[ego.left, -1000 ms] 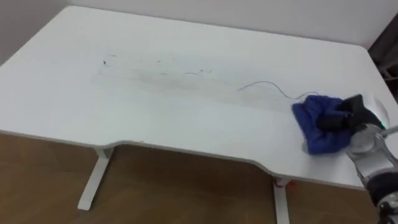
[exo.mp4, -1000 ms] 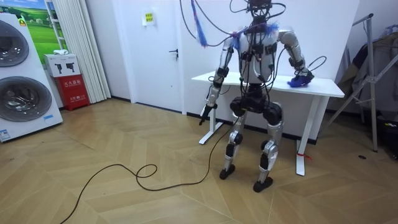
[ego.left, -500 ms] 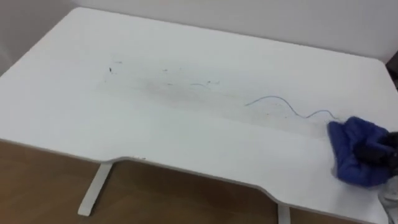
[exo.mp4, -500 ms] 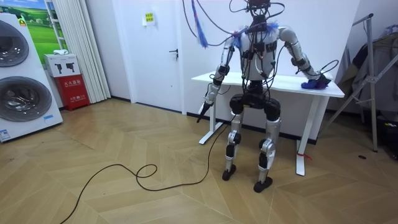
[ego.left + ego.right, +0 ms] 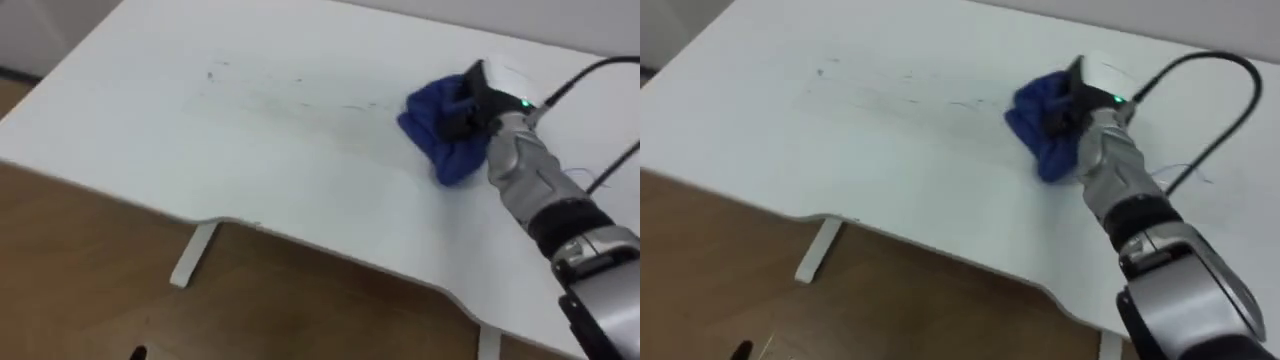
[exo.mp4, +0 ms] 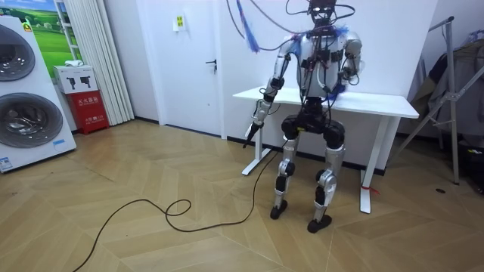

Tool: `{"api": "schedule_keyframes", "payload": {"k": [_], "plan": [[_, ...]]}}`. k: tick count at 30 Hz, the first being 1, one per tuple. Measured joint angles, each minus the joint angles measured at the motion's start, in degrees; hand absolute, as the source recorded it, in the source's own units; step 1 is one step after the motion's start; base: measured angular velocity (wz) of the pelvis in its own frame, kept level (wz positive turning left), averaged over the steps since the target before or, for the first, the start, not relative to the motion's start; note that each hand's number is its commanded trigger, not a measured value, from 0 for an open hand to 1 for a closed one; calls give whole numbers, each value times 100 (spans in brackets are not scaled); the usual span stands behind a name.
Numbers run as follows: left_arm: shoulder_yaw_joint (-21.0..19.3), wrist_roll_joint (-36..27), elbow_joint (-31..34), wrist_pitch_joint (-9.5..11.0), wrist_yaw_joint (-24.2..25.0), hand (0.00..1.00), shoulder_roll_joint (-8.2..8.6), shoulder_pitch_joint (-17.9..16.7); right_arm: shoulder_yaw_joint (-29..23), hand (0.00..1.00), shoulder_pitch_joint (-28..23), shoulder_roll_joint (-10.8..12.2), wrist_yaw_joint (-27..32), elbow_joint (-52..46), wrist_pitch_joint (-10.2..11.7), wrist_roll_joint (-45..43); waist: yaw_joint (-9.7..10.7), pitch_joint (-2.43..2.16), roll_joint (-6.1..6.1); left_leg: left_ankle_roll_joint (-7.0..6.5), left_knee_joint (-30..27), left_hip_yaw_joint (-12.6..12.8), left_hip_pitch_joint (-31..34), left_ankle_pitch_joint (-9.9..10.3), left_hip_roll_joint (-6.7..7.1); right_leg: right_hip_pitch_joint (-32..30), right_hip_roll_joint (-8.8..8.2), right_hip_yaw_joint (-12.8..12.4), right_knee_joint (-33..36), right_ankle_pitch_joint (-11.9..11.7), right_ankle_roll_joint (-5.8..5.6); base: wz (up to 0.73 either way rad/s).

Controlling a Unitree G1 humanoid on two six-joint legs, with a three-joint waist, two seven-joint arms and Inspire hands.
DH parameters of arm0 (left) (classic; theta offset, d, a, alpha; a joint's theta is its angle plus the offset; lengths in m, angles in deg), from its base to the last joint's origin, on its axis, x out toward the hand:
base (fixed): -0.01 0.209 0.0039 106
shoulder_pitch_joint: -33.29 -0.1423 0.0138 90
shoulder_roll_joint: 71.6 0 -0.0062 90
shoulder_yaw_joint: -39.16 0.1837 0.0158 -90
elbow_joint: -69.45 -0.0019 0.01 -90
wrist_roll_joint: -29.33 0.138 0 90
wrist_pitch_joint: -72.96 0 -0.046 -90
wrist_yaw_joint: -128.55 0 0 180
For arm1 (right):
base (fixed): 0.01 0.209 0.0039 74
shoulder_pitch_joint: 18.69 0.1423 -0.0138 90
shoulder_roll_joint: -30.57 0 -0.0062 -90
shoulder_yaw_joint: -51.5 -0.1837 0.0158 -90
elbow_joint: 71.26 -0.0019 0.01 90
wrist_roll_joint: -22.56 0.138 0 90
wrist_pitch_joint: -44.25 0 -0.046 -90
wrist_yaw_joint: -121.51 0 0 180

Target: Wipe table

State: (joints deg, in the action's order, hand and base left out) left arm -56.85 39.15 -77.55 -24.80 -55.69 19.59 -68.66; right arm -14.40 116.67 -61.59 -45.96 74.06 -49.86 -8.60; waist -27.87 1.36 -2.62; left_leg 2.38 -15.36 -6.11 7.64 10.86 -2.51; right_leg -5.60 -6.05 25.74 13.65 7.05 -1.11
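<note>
A crumpled blue cloth (image 5: 440, 140) lies on the white table (image 5: 200, 150), right of the table's middle. My right hand (image 5: 478, 95) sits on the cloth's right side with dark fingers curled into the fabric; its forearm reaches in from the lower right. Faint grey smears and small pen marks (image 5: 290, 95) run across the tabletop left of the cloth. In the room view I stand at the table's (image 6: 378, 100) front edge, facing it. My left hand (image 6: 255, 121) hangs beside my hip with its fingers straight, away from the table.
The table's near edge (image 5: 230, 222) has a shallow notch, with wooden floor below it. A thin scribbled line (image 5: 590, 180) marks the tabletop right of my forearm. Washing machines (image 6: 23, 91) and a red box (image 6: 85, 106) stand at the room view's left, a metal stand (image 6: 454, 98) at its right.
My right hand has swept the blue cloth to the left, from the table's right end to near its middle. The eye view has shifted with my body.
</note>
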Motion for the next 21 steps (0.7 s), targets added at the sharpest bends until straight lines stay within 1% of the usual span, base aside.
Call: {"api": "schedule_keyframes", "payload": {"k": [1,2,3,4,5,6,7,8,9,10,11,12,13,14,15,16,18,19,20,21], "plan": [[-13,-2,4,-8,17,0,-3,-42,-15,100,-3,-6,-17,28,37,11,-9,0,-1,-1,-1,-66,-1,0,11,45,-7,42,0,3,-6,76],[-46,-5,-2,-42,57,0,-15,-179,-65,100,-44,-59,-15,169,82,57,-10,0,-16,-11,-4,-157,-11,-6,36,136,-28,153,0,15,-24,54],[-53,-15,-43,-46,79,0,-30,-230,-71,100,-73,-87,-15,325,95,72,-10,0,-35,-18,-4,-203,-32,-11,55,188,-46,189,1,24,-38,65],[-56,-15,-118,-50,111,0,-82,-298,-190,100,-263,-177,19,459,179,231,-1,-3,-113,-37,0,-242,-81,-26,112,297,-107,256,-6,79,-123,53],[-91,-14,-168,-52,134,0,-103,-385,-421,100,-515,-225,65,446,338,349,35,-9,-173,-37,2,-307,-171,-26,162,435,-155,305,-17,121,-181,49],[-132,-7,-151,-51,158,0,-99,-445,-555,100,-662,-232,67,446,406,402,91,-8,-183,-37,0,-351,-230,-25,189,528,-173,349,-31,127,-191,50],[-210,-5,-137,-23,213,0,-100,-505,-776,100,-978,-279,105,468,540,575,217,7,-162,-38,0,-368,-308,-25,236,714,-189,453,-111,127,-192,50],[-276,-5,-138,23,222,0,-113,-506,-1001,100,-1221,-352,135,485,669,800,312,-12,-201,-40,0,-363,-345,-24,265,791,-210,448,-132,128,-195,44],[-287,-6,-138,55,228,0,-131,-499,-1084,100,-1305,-386,141,488,728,886,373,-12,-202,-40,0,-365,-344,-24,274,801,-217,464,-125,130,-197,29],[-361,-4,-138,93,241,0,-161,-473,-1342,100,-1475,-436,150,494,805,949,521,-8,-204,-46,0,-365,-339,-26,291,820,-233,488,-118,132,-201,11],[-479,0,-137,135,234,0,-173,-443,-1621,100,-1647,-464,182,494,828,1048,600,-7,-197,-71,-3,-356,-352,-36,321,834,-265,497,-123,136,-213,0],[-504,-8,-106,218,218,0,-186,-408,-1832,100,-1750,-499,185,500,829,1092,699,-14,-171,-95,-11,-340,-345,-23,336,832,-278,496,-133,133,-227,-10],[-504,-9,-75,263,211,0,-188,-403,-1897,100,-1773,-526,185,514,829,1093,758,-19,-146,-130,-14,-329,-324,-7,335,813,-276,491,-137,124,-241,-17],[-504,-9,-38,348,200,0,-189,-351,-1990,100,-1784,-599,196,520,834,1093,813,-40,-122,-192,-23,-291,-271,14,337,737,-281,456,-123,123,-255,-24],[-503,-13,-16,414,189,0,-189,-315,-1994,100,-1778,-655,242,587,833,1088,804,-60,-87,-198,-40,-229,-196,17,335,677,-283,432,-111,112,-274,-28],[-500,-15,-10,440,189,0,-189,-302,-1969,100,-1767,-679,271,640,832,1091,799,-73,-78,-198,-56,-194,-173,17,332,674,-285,411,-111,106,-283,-29],[-454,-17,19,442,152,0,-175,-242,-1911,100,-1738,-723,353,734,802,1151,806,-82,-33,-198,-124,-131,-116,18,318,628,-288,401,-100,99,-279,-20],[-413,-18,20,433,96,0,-147,-195,-1848,100,-1702,-758,367,735,750,1182,752,-90,-6,-193,-125,-70,-106,17,295,529,-278,333,-70,84,-255,-36],[-294,-23,18,418,68,0,-142,-193,-1713,100,-1537,-737,368,747,644,1186,663,-74,31,-182,-121,31,-99,7,257,472,-251,191,-26,56,-212,-45],[-258,-10,19,393,67,0,-132,-193,-1623,100,-1418,-708,368,771,568,1160,624,-57,57,-177,-121,102,-88,3,230,434,-237,135,-6,42,-192,-56]]}}
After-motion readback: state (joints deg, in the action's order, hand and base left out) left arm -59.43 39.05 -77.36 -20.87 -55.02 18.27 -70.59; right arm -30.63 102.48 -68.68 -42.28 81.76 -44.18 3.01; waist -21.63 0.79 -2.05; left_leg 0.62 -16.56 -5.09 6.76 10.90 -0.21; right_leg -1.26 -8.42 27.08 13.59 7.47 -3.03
